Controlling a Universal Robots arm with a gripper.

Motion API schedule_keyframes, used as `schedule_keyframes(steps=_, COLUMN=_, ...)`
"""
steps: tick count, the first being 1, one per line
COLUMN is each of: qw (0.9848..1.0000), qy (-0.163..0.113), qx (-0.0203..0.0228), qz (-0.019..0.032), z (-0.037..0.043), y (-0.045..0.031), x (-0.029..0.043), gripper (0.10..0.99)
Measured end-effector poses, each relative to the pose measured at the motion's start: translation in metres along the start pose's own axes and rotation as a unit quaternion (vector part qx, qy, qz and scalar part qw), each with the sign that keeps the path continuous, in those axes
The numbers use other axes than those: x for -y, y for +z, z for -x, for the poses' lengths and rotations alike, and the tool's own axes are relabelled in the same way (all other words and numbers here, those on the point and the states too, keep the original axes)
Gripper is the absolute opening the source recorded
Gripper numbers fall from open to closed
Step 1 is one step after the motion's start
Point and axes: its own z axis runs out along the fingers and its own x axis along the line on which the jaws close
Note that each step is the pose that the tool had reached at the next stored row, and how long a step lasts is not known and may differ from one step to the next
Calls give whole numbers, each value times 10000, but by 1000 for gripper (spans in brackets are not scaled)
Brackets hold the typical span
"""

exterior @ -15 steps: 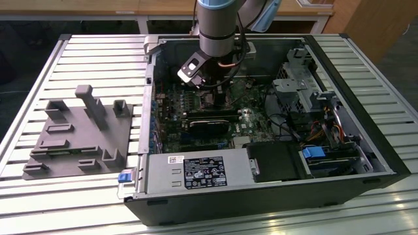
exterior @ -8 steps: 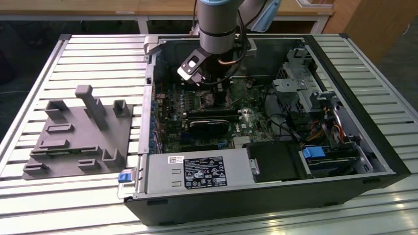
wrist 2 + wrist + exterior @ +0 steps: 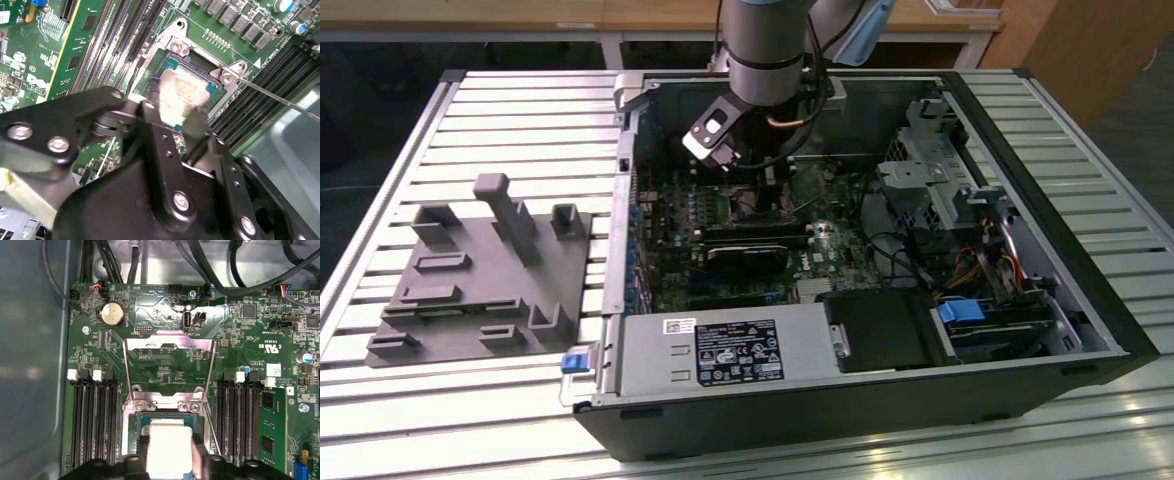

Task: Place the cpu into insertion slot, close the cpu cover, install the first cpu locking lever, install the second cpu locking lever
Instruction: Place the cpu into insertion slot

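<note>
The cpu (image 3: pixel 170 442), a flat square chip with a silvery top, sits squarely over the insertion slot (image 3: pixel 197 59) on the green board; I cannot tell whether it is fully seated. My gripper (image 3: pixel 171 456) is closing on it, with a black finger at each of two opposite sides, as both wrist views show. The cpu cover (image 3: pixel 170 343), a thin silvery frame with a large window, lies flipped open on the board beyond the slot. A thin locking lever rod (image 3: pixel 280 97) sticks out beside the slot. In the exterior view my gripper (image 3: pixel 754 190) reaches down into the open computer case.
Long black memory slots (image 3: pixel 95 425) flank the socket on both sides. A black heatsink block (image 3: pixel 747 255) lies nearer the case front, a power supply (image 3: pixel 720 350) in front of it. Cables (image 3: pixel 240 280) run along the case wall. A grey fixture (image 3: pixel 480 270) stands at the exterior view's left.
</note>
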Motion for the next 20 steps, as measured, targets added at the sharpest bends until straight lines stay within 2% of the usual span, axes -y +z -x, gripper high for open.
schedule_keyframes(steps=2, qw=10000, qy=0, qx=0, qz=-15, z=0, y=-8, x=-5, gripper=357)
schedule_keyframes(steps=3, qw=10000, qy=0, qx=0, qz=-23, z=0, y=-12, x=-6, gripper=357)
schedule_keyframes(steps=5, qw=10000, qy=1, qx=1, qz=-36, z=0, y=-21, x=-8, gripper=239)
schedule_keyframes(steps=6, qw=10000, qy=1, qx=0, qz=-40, z=0, y=-25, x=-9, gripper=239)
schedule_keyframes(steps=8, qw=10000, qy=1, qx=0, qz=-47, z=0, y=-32, x=-10, gripper=122)
schedule_keyframes(steps=20, qw=10000, qy=1, qx=-8, qz=-70, z=-1, y=-122, x=-16, gripper=106)
